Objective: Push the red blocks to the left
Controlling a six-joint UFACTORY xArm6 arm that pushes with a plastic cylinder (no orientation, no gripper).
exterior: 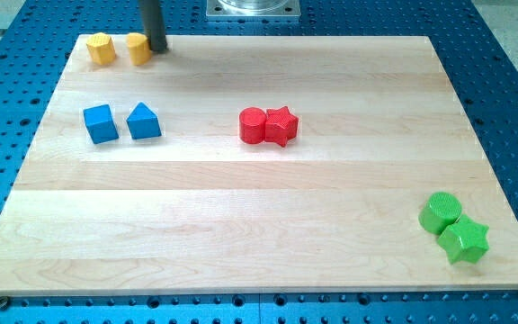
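Note:
A red cylinder and a red star sit touching each other a little above the middle of the wooden board. My tip is at the board's top left, against the right side of a yellow block, far up and to the left of the red blocks.
A second yellow block lies left of the first. A blue cube and a blue triangular block sit at the left. A green cylinder and a green star sit at the bottom right.

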